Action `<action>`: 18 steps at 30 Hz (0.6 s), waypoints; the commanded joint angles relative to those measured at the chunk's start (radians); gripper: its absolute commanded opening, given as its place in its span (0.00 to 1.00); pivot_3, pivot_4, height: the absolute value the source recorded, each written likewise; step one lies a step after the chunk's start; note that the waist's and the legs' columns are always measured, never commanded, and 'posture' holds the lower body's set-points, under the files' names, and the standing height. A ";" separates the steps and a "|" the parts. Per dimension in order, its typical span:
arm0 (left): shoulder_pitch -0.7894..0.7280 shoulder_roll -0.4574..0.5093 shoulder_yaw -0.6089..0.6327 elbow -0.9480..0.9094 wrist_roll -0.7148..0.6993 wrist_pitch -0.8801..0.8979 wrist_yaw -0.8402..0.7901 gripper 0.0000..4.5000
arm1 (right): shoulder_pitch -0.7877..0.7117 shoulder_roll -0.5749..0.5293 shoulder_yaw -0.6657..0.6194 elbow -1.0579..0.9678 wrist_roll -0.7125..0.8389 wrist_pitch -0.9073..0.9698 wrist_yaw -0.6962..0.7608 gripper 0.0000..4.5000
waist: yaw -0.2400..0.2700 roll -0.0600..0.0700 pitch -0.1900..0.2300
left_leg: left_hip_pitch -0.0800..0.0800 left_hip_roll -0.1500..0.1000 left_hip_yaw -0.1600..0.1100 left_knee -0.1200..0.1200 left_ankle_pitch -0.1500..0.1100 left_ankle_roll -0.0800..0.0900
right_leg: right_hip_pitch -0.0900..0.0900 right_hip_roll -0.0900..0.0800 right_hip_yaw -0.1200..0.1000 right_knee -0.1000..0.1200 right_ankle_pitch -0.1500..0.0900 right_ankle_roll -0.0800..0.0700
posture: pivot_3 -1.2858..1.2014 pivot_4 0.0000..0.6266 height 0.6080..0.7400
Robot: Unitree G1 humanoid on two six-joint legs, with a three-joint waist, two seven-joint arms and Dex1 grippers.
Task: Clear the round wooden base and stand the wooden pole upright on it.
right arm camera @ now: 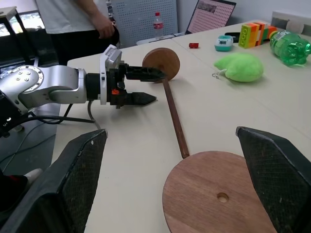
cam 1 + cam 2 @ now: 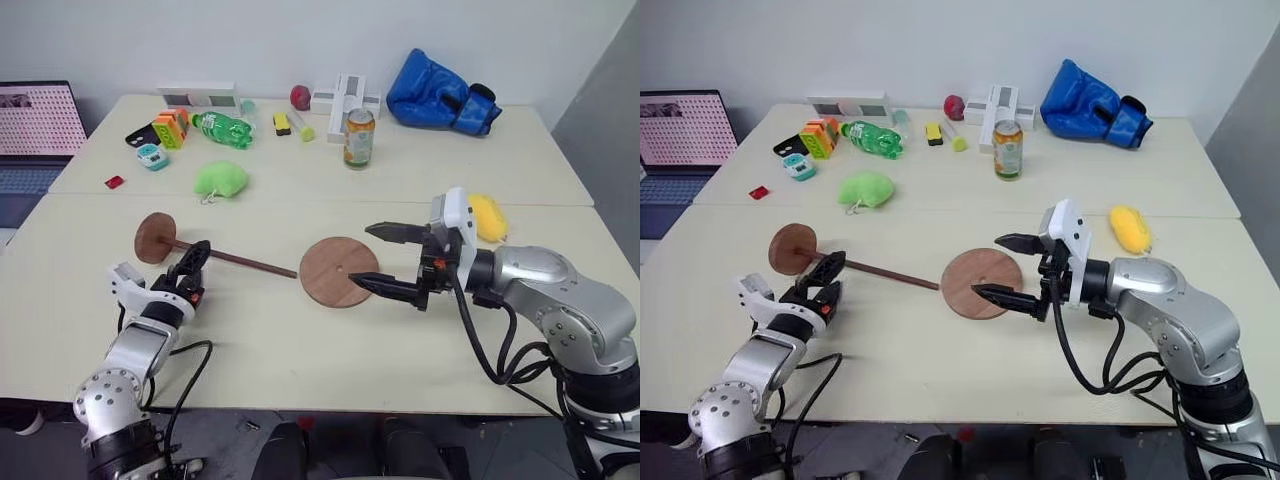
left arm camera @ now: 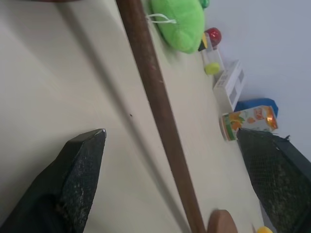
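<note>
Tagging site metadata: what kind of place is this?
Likely a robotics lab or office workspace: assorted test props on pale tables, a laptop beside them, and a pegboard with a person standing nearby.

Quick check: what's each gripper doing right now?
Left gripper: open, jaws nearing the wooden pole, not gripping.
Right gripper: open, empty, beside the round wooden base.

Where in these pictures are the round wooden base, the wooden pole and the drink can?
round wooden base (image 2: pixel 335 272): left eye view, its flat top.
wooden pole (image 2: pixel 245 261): left eye view, mid-rod.
drink can (image 2: pixel 359 139): left eye view, its side.
</note>
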 commanded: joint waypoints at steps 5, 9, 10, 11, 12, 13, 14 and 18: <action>-0.120 0.056 0.009 0.205 0.092 -0.028 -0.148 1.00 | 0.026 0.014 -0.042 -0.071 0.058 0.030 -0.077 0.99 | 0.000 0.000 0.000 | 0.000 0.000 0.000 0.000 0.000 0.000 | 0.000 0.000 -0.001 0.001 0.000 0.000 | 0.52 0.24 1.00; -0.147 0.070 0.001 0.239 0.113 -0.015 -0.217 0.87 | 0.035 0.018 -0.046 -0.089 0.071 0.039 -0.099 1.00 | -0.001 0.000 0.000 | 0.000 0.000 -0.001 0.000 0.000 0.000 | 0.000 0.000 -0.001 0.000 0.000 0.000 | 0.52 0.24 1.00; -0.156 0.072 0.002 0.250 0.119 -0.014 -0.224 0.81 | 0.032 0.020 -0.047 -0.088 0.073 0.043 -0.103 1.00 | -0.001 0.000 0.000 | 0.000 0.000 -0.001 0.000 0.000 0.000 | 0.000 0.000 -0.001 0.000 0.000 0.000 | 0.52 0.24 1.00; -0.164 0.074 0.002 0.259 0.128 -0.017 -0.232 0.78 | 0.032 0.022 -0.049 -0.087 0.076 0.044 -0.107 1.00 | -0.001 0.000 0.000 | 0.000 0.000 -0.001 0.000 0.000 0.000 | 0.000 0.000 -0.001 0.001 0.000 0.000 | 0.52 0.24 1.00; -0.172 0.075 0.004 0.269 0.136 -0.019 -0.237 0.73 | 0.033 0.023 -0.050 -0.087 0.077 0.043 -0.111 1.00 | -0.001 0.000 0.000 | 0.000 0.000 -0.001 0.000 0.000 0.000 | -0.001 0.000 -0.001 0.001 0.000 0.000 | 0.52 0.24 1.00; -0.178 0.076 0.007 0.275 0.142 -0.019 -0.240 0.69 | 0.034 0.022 -0.050 -0.085 0.076 0.040 -0.113 1.00 | -0.001 0.000 0.000 | 0.000 0.000 -0.001 0.000 0.000 0.000 | -0.001 0.000 -0.001 0.000 0.000 0.000 | 0.52 0.24 1.00; -0.183 0.078 0.009 0.280 0.146 -0.019 -0.244 0.66 | 0.035 0.023 -0.050 -0.083 0.076 0.038 -0.115 1.00 | -0.001 0.000 0.000 | 0.000 0.000 -0.001 0.000 0.000 0.000 | -0.001 0.000 -0.001 0.000 0.000 0.000 | 0.52 0.24 1.00; -0.194 0.076 0.022 0.292 0.158 -0.017 -0.251 0.49 | 0.047 0.022 -0.046 -0.078 0.072 0.026 -0.120 1.00 | -0.002 0.000 0.000 | 0.000 0.001 -0.002 0.000 0.000 0.000 | -0.001 0.000 0.000 0.000 0.000 0.000 | 0.52 0.24 1.00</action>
